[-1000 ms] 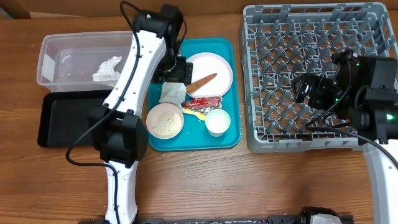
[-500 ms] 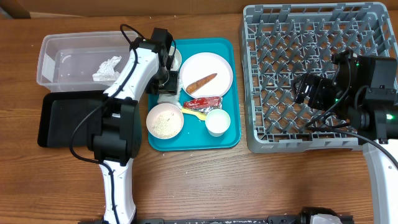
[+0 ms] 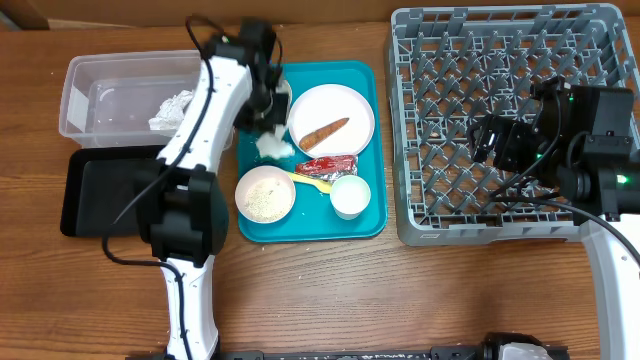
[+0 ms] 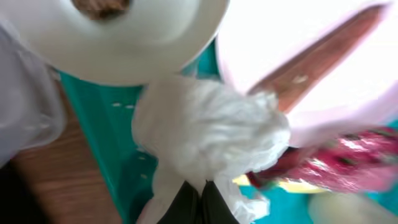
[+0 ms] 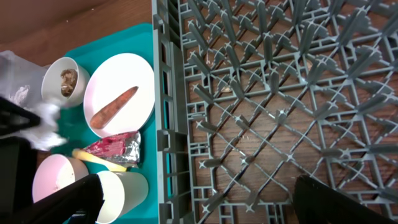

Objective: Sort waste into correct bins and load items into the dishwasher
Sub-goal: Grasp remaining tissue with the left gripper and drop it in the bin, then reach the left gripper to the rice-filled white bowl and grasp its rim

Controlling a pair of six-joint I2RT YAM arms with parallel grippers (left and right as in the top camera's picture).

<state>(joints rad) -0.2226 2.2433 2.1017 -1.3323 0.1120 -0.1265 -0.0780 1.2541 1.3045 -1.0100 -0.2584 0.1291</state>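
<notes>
My left gripper (image 4: 202,186) is shut on a crumpled white napkin (image 4: 205,130) at the left side of the teal tray (image 3: 370,215), where the napkin (image 3: 272,146) bunches up under the wrist. The white plate (image 3: 350,105) holds the orange-brown stick (image 3: 325,131). Below it lie the red wrapper (image 3: 325,164), the yellow spoon (image 3: 312,181), the white cup (image 3: 350,196) and the bowl of rice (image 3: 265,193). A small bowl with a brown food piece (image 4: 102,6) sits beside the napkin. My right gripper (image 5: 205,205) stands open over the grey dish rack (image 3: 500,60).
The clear tub (image 3: 130,62) at the far left holds another white napkin (image 3: 172,110). The black tray (image 3: 100,190) lies just in front of it. My left arm reaches from the front edge across the black tray's right end.
The left gripper came down on the napkin and shut on it, bunching it up. The right arm has barely moved.
</notes>
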